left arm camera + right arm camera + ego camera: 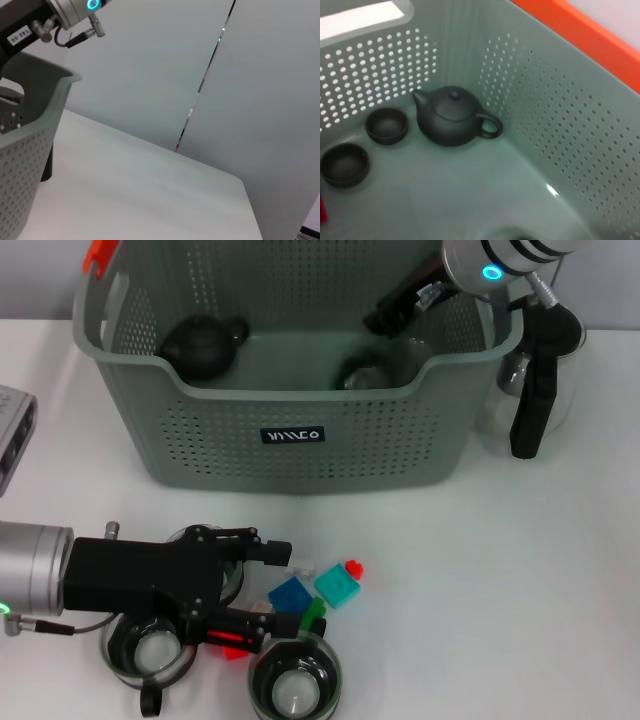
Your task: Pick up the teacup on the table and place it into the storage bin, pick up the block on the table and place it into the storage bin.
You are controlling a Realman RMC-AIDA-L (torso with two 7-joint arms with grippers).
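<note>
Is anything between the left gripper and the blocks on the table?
Nothing visible. The left gripper hovers well above the blocks, with glass cups below it. The right gripper is inside the storage bin.

Bright, even overhead light; soft shadows; slight blur inside the storage bin.

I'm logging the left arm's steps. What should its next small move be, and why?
Probably lower the left gripper toward the blue block: its fingers look open with that block still well below their tips. The right gripper reaches into the bin.
</note>
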